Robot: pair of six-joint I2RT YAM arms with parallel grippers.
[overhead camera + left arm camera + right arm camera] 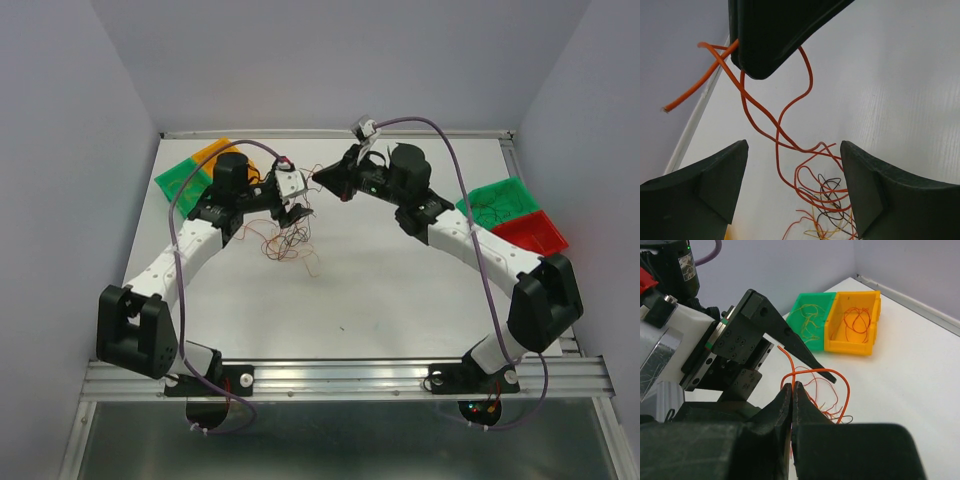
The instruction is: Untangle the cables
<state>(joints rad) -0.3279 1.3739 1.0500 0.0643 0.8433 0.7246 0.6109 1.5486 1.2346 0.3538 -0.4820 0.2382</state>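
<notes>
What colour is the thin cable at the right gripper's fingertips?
Orange. The thin cable shows best in the left wrist view.

White table (400, 300), pale lavender walls (60, 150); greyish floor (350, 445), perhaps, below.

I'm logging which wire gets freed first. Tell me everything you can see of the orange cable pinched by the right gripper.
The orange cable is a thin, flexible insulated wire. The right gripper is shut on it near one cut end, which sticks out free. From the pinch it hangs in loose, crossing loops over the white table, seen between the fingers of the open left gripper, and runs down into a tangle of black and yellow wires.
</notes>
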